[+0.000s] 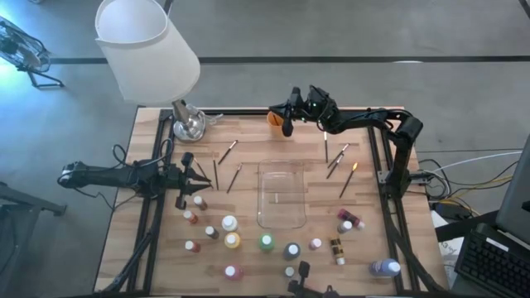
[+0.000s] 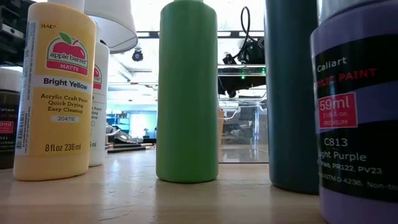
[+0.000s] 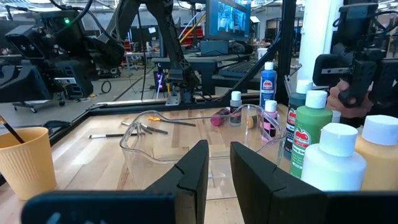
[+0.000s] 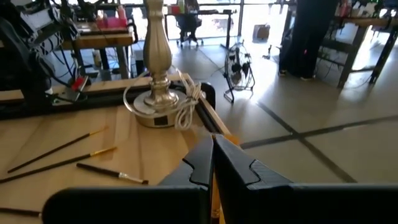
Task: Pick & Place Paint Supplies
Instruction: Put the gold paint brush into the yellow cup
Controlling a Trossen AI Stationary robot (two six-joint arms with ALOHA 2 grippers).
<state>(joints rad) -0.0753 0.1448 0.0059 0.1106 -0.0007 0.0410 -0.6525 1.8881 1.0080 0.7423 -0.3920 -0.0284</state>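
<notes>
On wooden table (image 1: 248,161), left side: left gripper (image 1: 201,175) well above boards, fingers (image 3: 193,171) slightly parted, holding nothing, pointed toward clear tray (image 1: 281,194). Near back edge: right gripper (image 1: 286,124) above orange cup (image 1: 274,117), fingers (image 4: 202,158) pressed fully together; cannot tell if a brush is pinched between them. Brush tip (image 3: 11,132) sticking out of cup in left wrist view. Paint bottles standing across front half of table: white (image 1: 228,223), yellow (image 1: 233,241), green (image 1: 267,242), dark teal (image 1: 291,251), purple (image 1: 385,267), plus smaller ones to either side. Loose brushes (image 1: 337,161) lying flat behind tray: some near left gripper (image 1: 234,178), some toward right arm. Tray itself apparently empty apart from tiny speck. Lamp (image 1: 149,50) with silver base (image 1: 190,124) at back left corner
</notes>
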